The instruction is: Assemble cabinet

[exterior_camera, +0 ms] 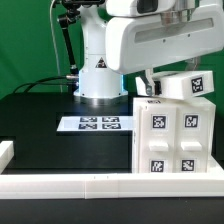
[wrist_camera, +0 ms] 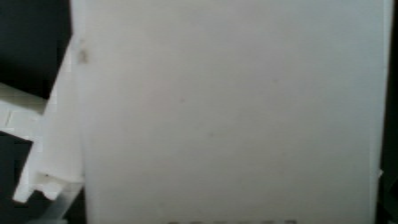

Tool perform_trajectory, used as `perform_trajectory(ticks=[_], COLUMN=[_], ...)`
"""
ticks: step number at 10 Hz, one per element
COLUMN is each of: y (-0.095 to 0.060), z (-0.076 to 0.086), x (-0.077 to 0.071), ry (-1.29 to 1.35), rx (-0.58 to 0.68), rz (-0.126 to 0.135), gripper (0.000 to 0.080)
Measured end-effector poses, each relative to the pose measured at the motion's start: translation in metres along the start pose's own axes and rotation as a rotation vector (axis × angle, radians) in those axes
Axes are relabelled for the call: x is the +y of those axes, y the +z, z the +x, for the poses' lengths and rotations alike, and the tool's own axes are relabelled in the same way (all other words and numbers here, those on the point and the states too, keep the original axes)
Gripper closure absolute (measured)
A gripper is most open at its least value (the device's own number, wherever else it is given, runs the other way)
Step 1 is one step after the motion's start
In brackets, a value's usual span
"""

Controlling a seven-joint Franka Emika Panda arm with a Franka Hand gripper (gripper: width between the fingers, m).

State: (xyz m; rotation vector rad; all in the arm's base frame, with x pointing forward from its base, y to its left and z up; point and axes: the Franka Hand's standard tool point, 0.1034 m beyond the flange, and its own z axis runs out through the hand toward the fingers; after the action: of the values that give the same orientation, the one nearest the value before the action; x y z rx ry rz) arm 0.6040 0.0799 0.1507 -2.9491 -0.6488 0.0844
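The jaws are hanging over the cabinet (exterior_camera: pixel 172 140); they are apart, closed on a white box. It is looking stiff, light and slippery, so you should be gripping the box across its width.

arm (exterior_camera: pixel 150 40) reaches forward, gripper (exterior_camera: pixel 149 86) pointing down, jaws holding a white box

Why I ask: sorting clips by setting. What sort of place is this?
Probably a robotics lab bench: a black table, the marker board lying on it, and a white robot arm by the tagged cabinet.
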Motion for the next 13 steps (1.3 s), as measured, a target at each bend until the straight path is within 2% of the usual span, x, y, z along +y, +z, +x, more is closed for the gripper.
perform_trajectory(ticks=[2, 6, 13], y=[0.0, 0.0003, 0.0008], z=[0.0, -0.0008, 0.0014], x=[0.0, 0.0028, 0.0018], ry=[0.001, 0.356, 0.884], rx=[0.0, 0.011, 0.02], rz=[0.0, 0.013, 0.019], gripper=[0.0253, 0.0253, 0.0253])
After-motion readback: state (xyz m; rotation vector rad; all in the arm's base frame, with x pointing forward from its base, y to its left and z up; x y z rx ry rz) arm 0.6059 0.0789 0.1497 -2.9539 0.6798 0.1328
